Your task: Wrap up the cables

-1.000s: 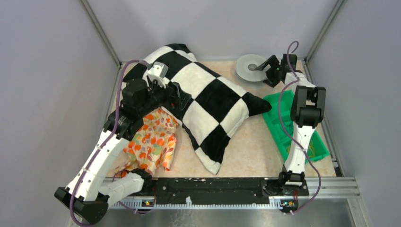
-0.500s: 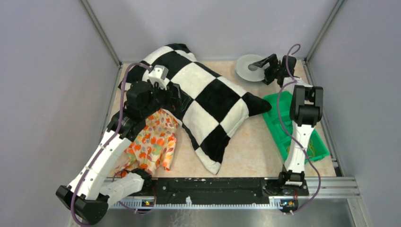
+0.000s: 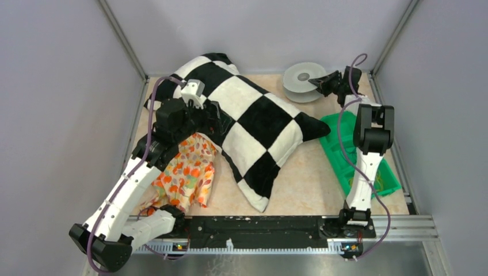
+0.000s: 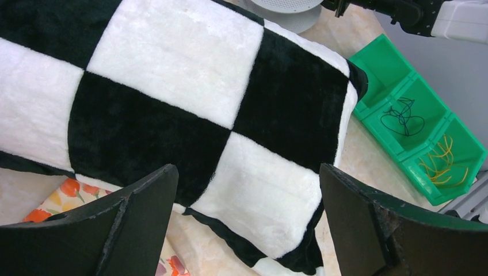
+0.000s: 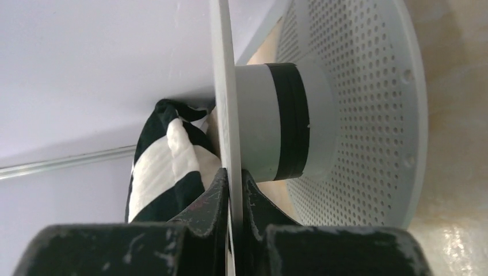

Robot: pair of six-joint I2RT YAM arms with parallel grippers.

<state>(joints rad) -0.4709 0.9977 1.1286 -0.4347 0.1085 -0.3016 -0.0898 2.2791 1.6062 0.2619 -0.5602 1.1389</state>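
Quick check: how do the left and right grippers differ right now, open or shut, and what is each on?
The left gripper is open wide and empty; the right gripper is shut on the spool, pinching one flange edge. The left hangs over the checkered pillow; the right is at the far right corner of the table. Shared: neither holds the cable, which lies in the green bin.
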